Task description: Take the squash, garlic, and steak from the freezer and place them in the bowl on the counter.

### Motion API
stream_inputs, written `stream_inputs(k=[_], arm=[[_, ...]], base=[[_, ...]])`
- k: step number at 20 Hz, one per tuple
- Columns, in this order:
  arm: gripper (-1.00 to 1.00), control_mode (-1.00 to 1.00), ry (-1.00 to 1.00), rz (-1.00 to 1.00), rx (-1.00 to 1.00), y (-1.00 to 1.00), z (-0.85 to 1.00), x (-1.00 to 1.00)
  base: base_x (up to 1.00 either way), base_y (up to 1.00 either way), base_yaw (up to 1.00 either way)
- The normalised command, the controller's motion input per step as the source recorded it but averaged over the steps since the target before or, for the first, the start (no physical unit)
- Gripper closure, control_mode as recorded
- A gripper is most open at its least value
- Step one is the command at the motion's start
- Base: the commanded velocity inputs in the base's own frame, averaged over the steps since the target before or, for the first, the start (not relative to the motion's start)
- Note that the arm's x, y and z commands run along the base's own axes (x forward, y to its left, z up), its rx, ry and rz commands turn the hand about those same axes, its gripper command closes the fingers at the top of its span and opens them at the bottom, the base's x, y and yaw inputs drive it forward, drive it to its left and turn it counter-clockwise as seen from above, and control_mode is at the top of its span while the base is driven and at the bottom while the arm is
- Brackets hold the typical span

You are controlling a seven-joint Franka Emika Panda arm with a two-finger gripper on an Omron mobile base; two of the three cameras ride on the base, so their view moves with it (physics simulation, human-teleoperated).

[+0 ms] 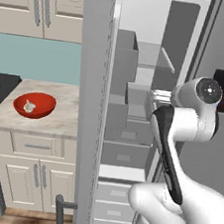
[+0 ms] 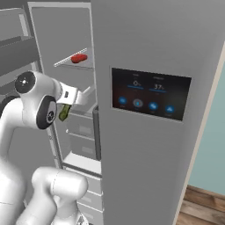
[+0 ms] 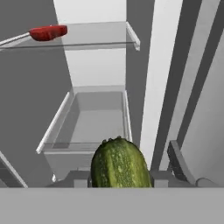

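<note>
Squash in our grip just outside the freezer

Our gripper [image 3: 119,181] pinches the squash [image 3: 119,164] (dark green, striped) at the freezer [image 2: 149,52] opening; the steak [image 3: 48,32] lies at eleven o'clock on a shelf [image 3: 94,37]; the garlic [image 1: 29,106] sits in the bowl [image 1: 41,100].

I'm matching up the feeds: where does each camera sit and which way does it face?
Left base view: behind-left, faces open freezer, counter bowl; white arm lower right.
Right base view: behind-right, faces dispenser door; arm lower left.
Hand view: on hand, looks into freezer past squash.
Right and hand views share steak on shelf.
</note>
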Motion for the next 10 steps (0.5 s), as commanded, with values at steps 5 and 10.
stream_inputs(k=[5,10], arm=[[1.00,1.00,0.09,0.00,0.02,-0.06,-0.20,-0.20],[1.00,1.00,0.00,0.00,0.00,0.00,0.00,0.00]], base=[[-0.80,-0.08,0.01],[-0.88,0.39,0.47]])
